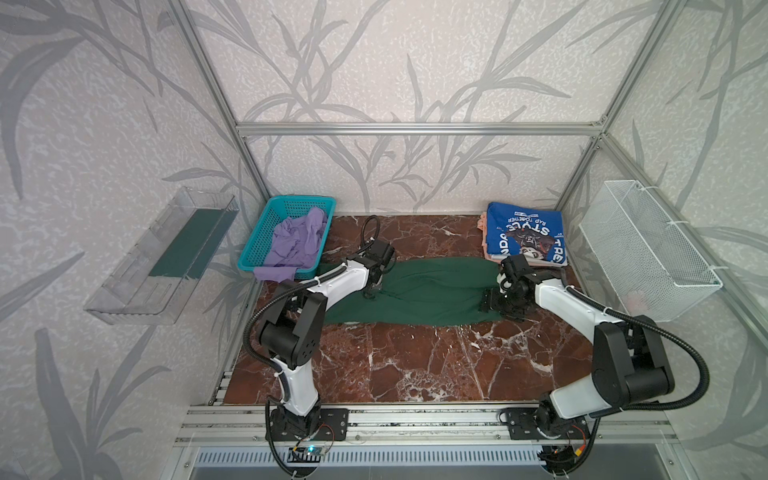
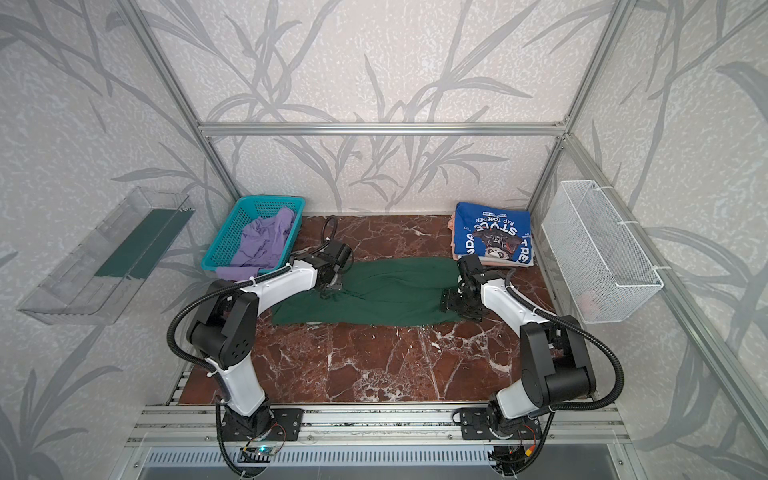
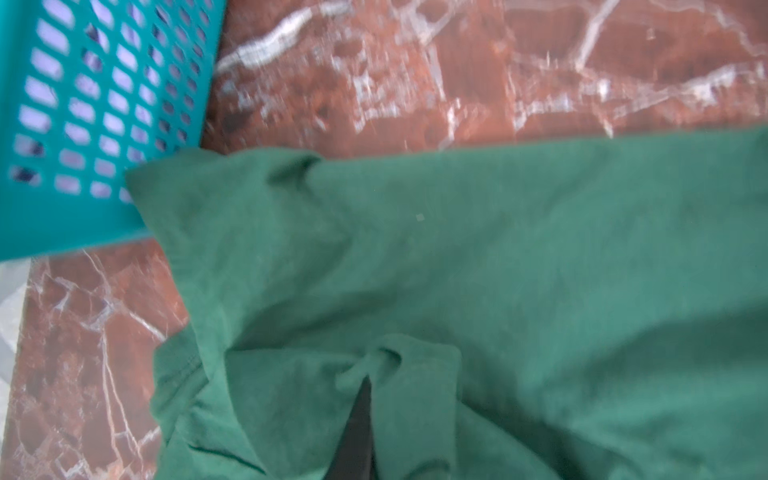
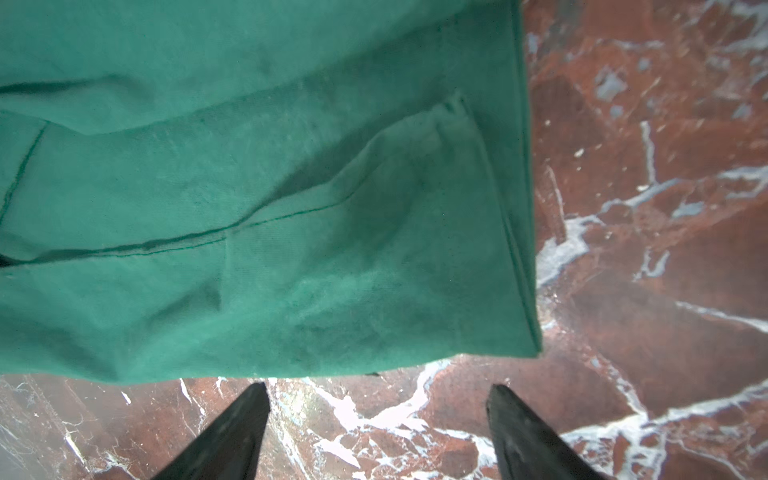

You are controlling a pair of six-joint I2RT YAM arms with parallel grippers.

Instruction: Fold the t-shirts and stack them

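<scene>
Top view, work piece: the dark green t-shirt (image 1: 428, 291) lies in a long band across the table (image 1: 415, 374), between my two arms. I judge it part folded.
Top view, pile: the blue t-shirt (image 1: 525, 237) sits folded on the peach t-shirt (image 1: 483, 226) in the far right corner. It looks like the finished stack, placed within the right arm's reach.
Top view, writing: the blue print is upside down to me. I read "STYLE" and "RAD TOGETHER"; the rest is cut off.
Top view, waiting: the lavender t-shirt (image 1: 297, 245) is crumpled in the basket (image 1: 266, 220), spilling over its near rim.
Left wrist, grip: the left gripper (image 3: 365, 380) shows as one narrow dark wedge with green cloth puckered over it. I take it as nipping a fold, probably to lift that end.
Right wrist, grip: the right gripper (image 4: 378, 388) is spread wide and empty over bare marble, just off the shirt's edge, lined up to take it.
</scene>
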